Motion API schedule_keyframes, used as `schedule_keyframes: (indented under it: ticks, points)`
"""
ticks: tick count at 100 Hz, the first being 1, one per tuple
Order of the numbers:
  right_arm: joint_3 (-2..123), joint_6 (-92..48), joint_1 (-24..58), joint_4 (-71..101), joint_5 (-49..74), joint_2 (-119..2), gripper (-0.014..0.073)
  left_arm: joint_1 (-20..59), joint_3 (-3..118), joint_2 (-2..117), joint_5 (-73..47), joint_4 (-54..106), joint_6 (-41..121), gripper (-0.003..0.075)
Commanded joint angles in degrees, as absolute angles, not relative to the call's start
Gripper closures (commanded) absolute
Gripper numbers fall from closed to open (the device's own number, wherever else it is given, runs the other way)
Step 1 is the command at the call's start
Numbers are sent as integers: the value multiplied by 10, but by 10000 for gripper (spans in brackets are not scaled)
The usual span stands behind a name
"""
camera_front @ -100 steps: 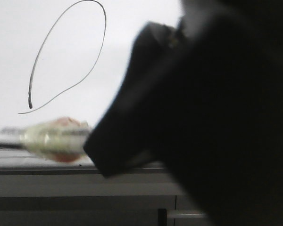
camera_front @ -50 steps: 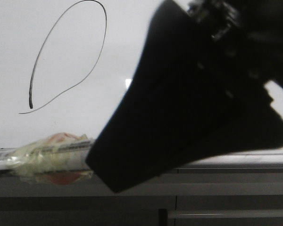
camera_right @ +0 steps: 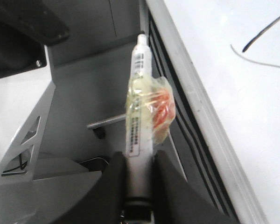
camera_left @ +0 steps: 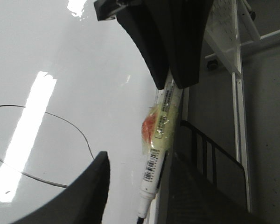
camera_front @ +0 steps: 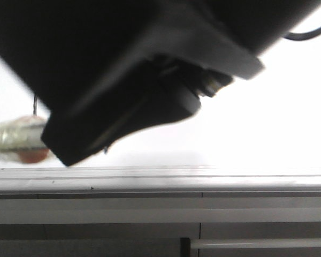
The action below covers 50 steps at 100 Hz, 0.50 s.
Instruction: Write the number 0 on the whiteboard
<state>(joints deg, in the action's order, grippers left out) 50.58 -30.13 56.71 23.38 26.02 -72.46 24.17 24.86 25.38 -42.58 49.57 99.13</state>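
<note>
Right gripper [camera_right: 139, 179] clamped on the marker [camera_right: 139, 116] barrel, fingers [camera_right: 113, 184] pressed against both sides, marker lying along the whiteboard [camera_right: 242, 79] edge. Left gripper [camera_left: 130, 186] spread wide beside the same whiteboard, holding nothing. Dark blurred arm [camera_front: 128, 69] filling the front view.

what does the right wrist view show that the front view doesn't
Only the right wrist view shows the right hand shut on the marker, plus the drawn line's tail on the whiteboard. Only the front view shows a dark arm body blocking most of the board, hiding the number 0. Both show the taped marker and the board's grey ledge.
</note>
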Motion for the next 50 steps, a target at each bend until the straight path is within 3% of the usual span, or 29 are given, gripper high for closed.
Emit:
schedule_keyframes:
  ticks: [1, 50]
  points:
    - [527, -300, 567, 233, 213, -712, 662, 240, 263, 284, -392, 526, 998, 435]
    - [527, -300, 567, 233, 224, -712, 662, 246, 265, 389, -350, 569, 1104, 435]
